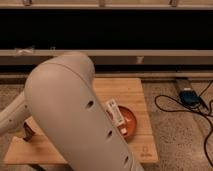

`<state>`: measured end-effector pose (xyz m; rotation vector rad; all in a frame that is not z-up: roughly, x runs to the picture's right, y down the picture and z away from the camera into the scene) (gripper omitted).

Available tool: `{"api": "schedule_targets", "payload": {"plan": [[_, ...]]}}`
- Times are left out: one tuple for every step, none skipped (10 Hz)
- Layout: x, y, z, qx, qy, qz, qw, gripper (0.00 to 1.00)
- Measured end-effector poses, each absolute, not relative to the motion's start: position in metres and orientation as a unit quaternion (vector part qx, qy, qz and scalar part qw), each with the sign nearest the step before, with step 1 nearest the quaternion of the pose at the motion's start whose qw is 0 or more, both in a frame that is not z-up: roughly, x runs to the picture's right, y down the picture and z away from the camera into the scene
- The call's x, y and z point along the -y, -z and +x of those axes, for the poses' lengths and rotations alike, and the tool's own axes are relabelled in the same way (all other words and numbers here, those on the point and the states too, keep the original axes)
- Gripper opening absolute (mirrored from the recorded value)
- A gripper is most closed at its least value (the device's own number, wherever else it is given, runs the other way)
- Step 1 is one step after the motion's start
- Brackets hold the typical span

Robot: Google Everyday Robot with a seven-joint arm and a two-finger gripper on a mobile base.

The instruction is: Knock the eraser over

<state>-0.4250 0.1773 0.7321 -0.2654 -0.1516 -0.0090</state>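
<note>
In the camera view, a large part of the frame is taken up by the arm's broad beige link (75, 120), which is seen slanting from upper left down to the lower right, across the middle of the wooden surface (127, 87). A slimmer forearm section (11, 116) is seen entering from the left edge and is angled down towards the surface's left front corner. There the hand (27, 133) is shown only as a small dark tip, and its height relative to the wood cannot be told. Whether it is wide or narrow cannot be told either. The eraser cannot be told apart from the hand's tip, so its place cannot be given.

An orange-red bowl (131, 124) is set on the right half of the surface, partly covered by the arm, and a white rectangular item (115, 112) is seen tilted at its left rim. Bare wood is shown behind the bowl and in a strip along the right edge. On the floor to the right, well apart from the surface, a blue device (189, 96) is lying among black cables (170, 107).
</note>
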Motion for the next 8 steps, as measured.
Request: {"api": "schedule_targets", "payload": {"plan": [[-0.178,-0.731,-0.431,0.078,0.011,-0.126,0.989,0.80],[-0.179,-0.728,-0.441,0.083,0.020,-0.114,0.990,0.80],[-0.180,-0.724,-0.450,0.087,0.029,-0.104,0.990,0.80],[-0.180,-0.720,-0.458,0.090,0.037,-0.095,0.991,0.80],[-0.178,-0.719,-0.463,0.091,0.043,-0.084,0.991,0.80],[-0.175,-0.718,-0.469,0.093,0.050,-0.074,0.992,0.80],[-0.175,-0.715,-0.476,0.096,0.060,-0.067,0.991,0.80],[-0.174,-0.714,-0.482,0.099,0.070,-0.062,0.991,0.80]]}}
